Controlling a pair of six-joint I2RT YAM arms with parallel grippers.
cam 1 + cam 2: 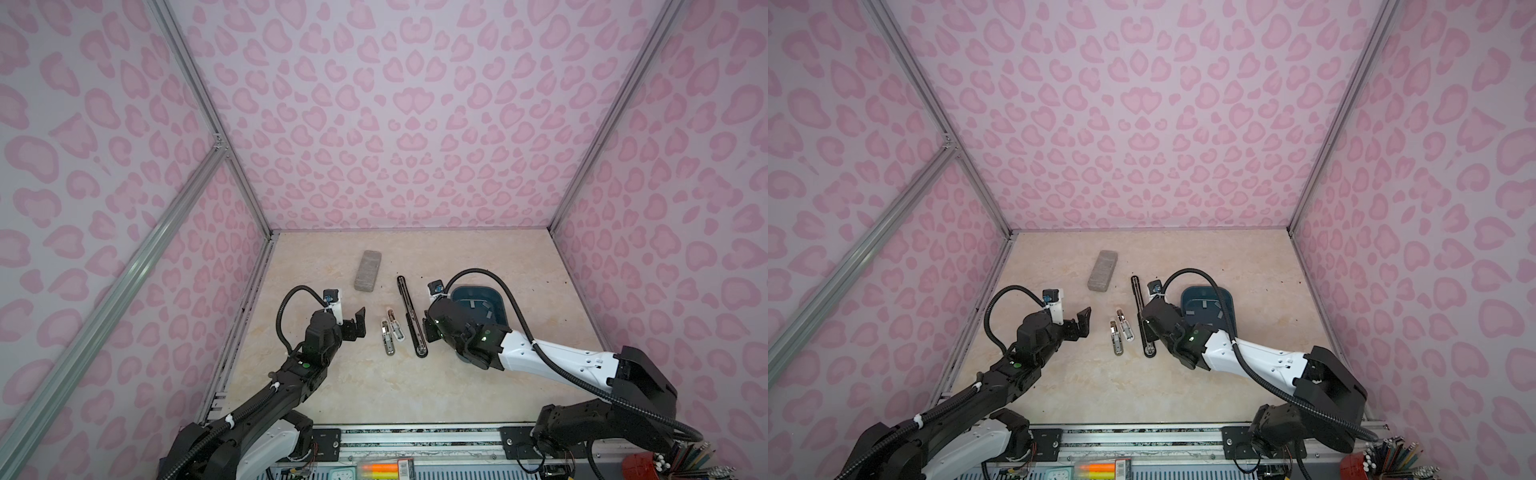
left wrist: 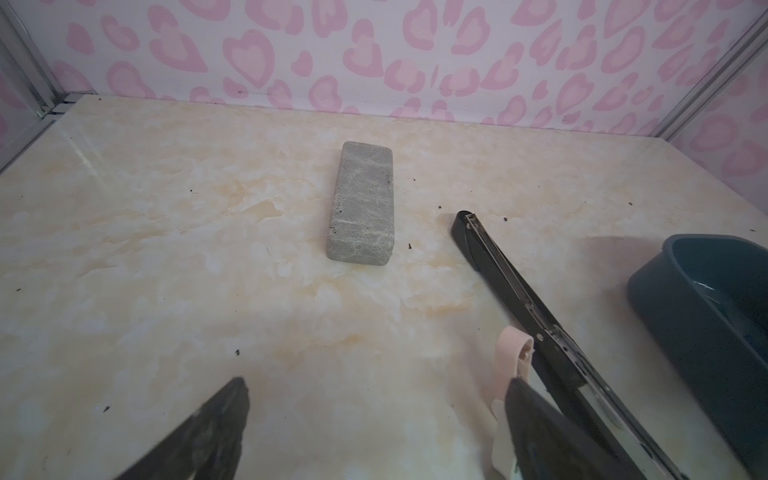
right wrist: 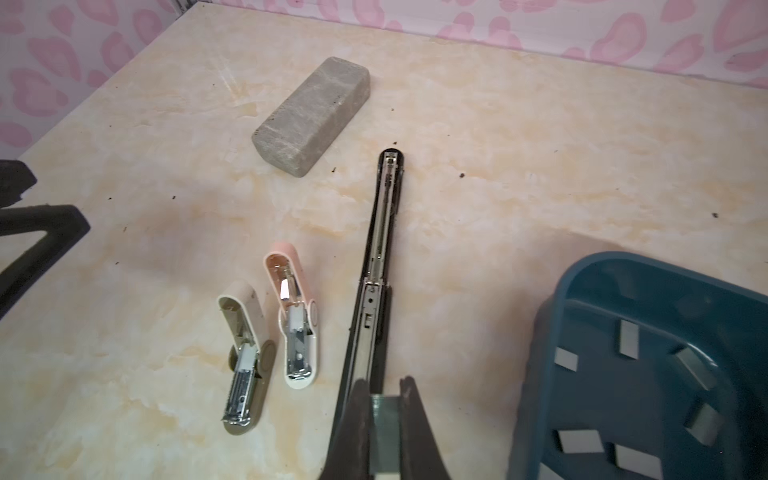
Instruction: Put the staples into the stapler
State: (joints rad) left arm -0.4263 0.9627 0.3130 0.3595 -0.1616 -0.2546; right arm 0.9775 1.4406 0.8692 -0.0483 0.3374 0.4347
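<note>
The black stapler [image 1: 409,316] [image 1: 1141,316] lies opened flat near the table's middle, its metal channel [image 3: 380,232] facing up. My right gripper [image 3: 384,386] is shut on a grey strip of staples [image 3: 384,419], held over the stapler's near half. In both top views its wrist hides the jaws. More staples [image 3: 627,340] [image 1: 473,304] lie loose in the blue tray [image 3: 582,266] [image 1: 478,288]. My left gripper [image 1: 357,322] [image 1: 1081,320] [image 2: 376,382] stands open and empty, left of the small staplers.
Two small opened staplers, beige [image 3: 245,361] [image 1: 386,337] and pink [image 3: 295,320] [image 2: 513,353], lie just left of the black one. A grey speckled block [image 1: 368,270] [image 2: 361,203] [image 3: 311,116] sits farther back. Pink walls close in three sides.
</note>
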